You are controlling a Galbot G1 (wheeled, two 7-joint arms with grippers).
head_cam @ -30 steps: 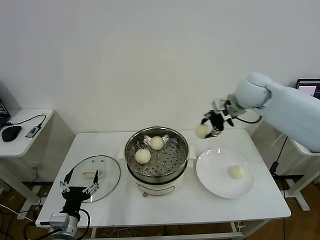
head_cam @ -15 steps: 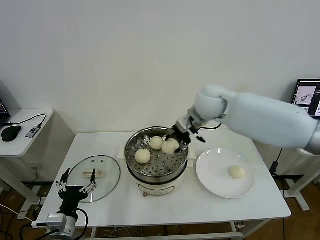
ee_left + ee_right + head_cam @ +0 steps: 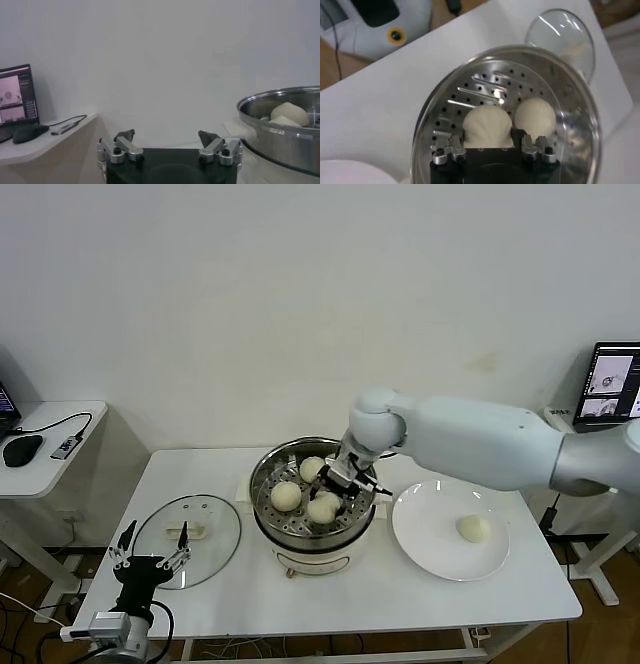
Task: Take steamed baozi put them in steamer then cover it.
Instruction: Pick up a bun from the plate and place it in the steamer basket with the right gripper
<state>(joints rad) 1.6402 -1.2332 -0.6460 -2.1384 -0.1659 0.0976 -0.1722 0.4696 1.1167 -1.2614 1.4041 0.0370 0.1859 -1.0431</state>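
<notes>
The steamer stands mid-table on its cream pot base. Two baozi lie on its floor, one at the back and one at the left. My right gripper is inside the basket, shut on a third baozi low over the floor. In the right wrist view the held baozi sits between the fingers, with another baozi beside it. A fourth baozi lies on the white plate. The cover lies flat at the steamer's left. My left gripper is open, low near the table's front left.
A side table with a mouse and cable stands at the far left. A monitor is at the far right. The left wrist view shows the steamer wall to one side.
My right gripper carried the baozi from above the plate side across into the steamer and lowered it toward the front of the basket. The left gripper only shifted slightly.
</notes>
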